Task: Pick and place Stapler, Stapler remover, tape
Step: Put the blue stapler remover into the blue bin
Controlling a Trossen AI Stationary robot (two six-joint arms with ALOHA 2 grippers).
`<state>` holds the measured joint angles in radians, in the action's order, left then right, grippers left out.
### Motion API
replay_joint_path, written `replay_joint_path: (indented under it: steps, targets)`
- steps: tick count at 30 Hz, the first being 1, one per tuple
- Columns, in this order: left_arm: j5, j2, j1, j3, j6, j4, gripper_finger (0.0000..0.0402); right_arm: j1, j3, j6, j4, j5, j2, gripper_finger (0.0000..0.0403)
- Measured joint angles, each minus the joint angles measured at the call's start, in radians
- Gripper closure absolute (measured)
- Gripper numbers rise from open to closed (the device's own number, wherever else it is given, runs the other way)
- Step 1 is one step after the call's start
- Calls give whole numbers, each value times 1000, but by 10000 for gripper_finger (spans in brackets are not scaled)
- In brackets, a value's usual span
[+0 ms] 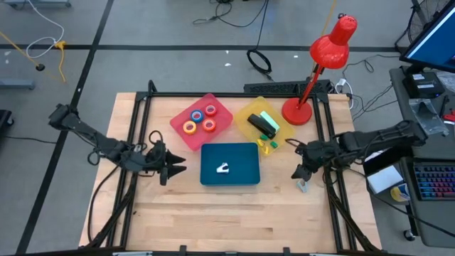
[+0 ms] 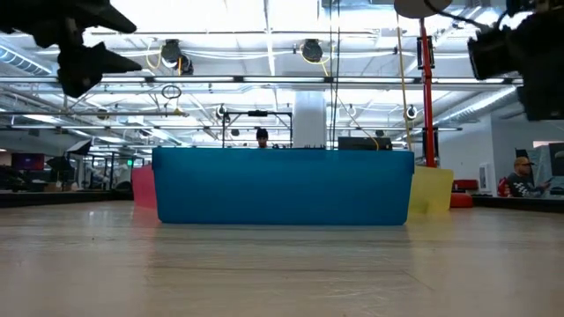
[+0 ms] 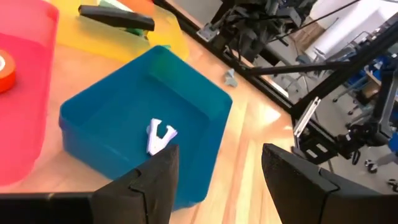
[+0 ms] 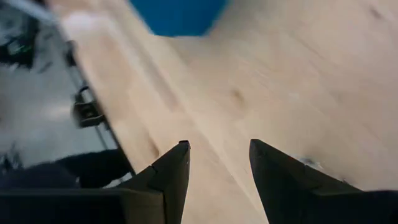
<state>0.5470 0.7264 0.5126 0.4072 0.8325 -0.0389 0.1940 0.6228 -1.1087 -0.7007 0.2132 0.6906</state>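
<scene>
Looks not quite wrapped up from above, with tape rolls [image 1: 200,118] in the pink tray [image 1: 222,107], stapler [image 1: 262,126] in the yellow tray [image 1: 243,114], staple remover [image 1: 223,168] in the blue tray [image 1: 245,174], while wrist views show left gripper [image 3: 219,171] and right gripper [image 4: 219,163] both open and empty.

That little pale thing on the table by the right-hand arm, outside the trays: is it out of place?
It looks stray. The small pale object lies on the bare wood table beside the right gripper, while everything else sits sorted in the pink tray, yellow tray or blue tray. What it is cannot be told.
</scene>
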Motion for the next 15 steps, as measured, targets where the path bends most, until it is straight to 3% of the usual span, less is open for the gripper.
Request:
replay_joint_path:
  steps: [9, 15]
  targets:
    - [23, -3, 33, -37, 20, 3, 174, 141, 1, -370, -135, -155, 20, 243]
    - [22, -2, 33, -47, 33, 7, 174, 212, 1, -642, -269, -191, 23, 243]
